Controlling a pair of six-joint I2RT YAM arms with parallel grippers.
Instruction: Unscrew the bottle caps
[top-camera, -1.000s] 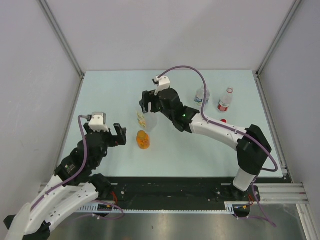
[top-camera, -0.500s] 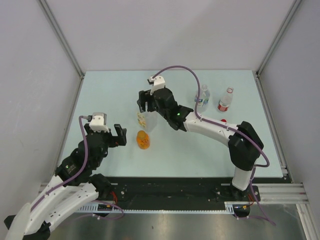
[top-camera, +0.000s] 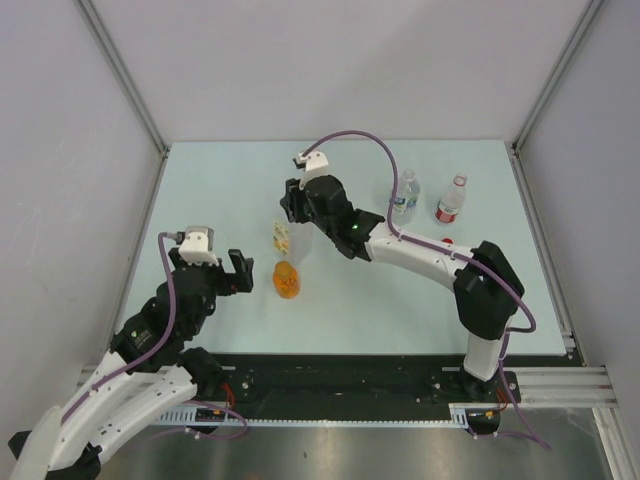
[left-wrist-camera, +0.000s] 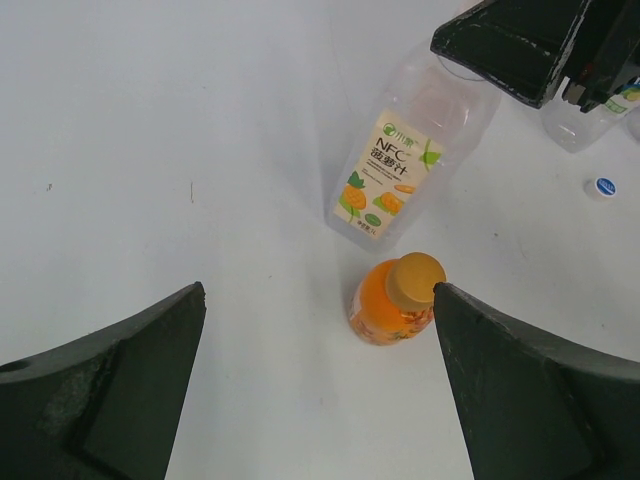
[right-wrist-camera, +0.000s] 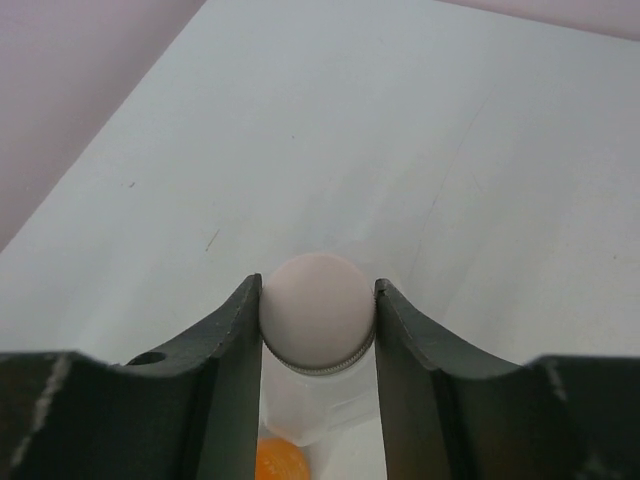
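The large clear bottle (top-camera: 284, 236) with the orange-green label (left-wrist-camera: 386, 175) stands upright near the table's middle. My right gripper (right-wrist-camera: 318, 283) is shut on its white cap (right-wrist-camera: 318, 318), one jaw on each side; from above, the right gripper (top-camera: 292, 205) covers the bottle's top. A small orange bottle (left-wrist-camera: 392, 302) with an orange cap stands just in front of it. My left gripper (left-wrist-camera: 318, 292) hangs open to the left of the orange bottle (top-camera: 287, 280), holding nothing. A blue cap (left-wrist-camera: 604, 187) and a red cap (top-camera: 447, 241) lie loose on the table.
A blue-label bottle (top-camera: 404, 196) and a red-label bottle (top-camera: 452, 200) stand at the back right, behind the right arm's forearm. Grey walls enclose the table on three sides.
The right gripper shifted a little left over the large bottle and closed its jaws on the white cap. The left arm has not moved.
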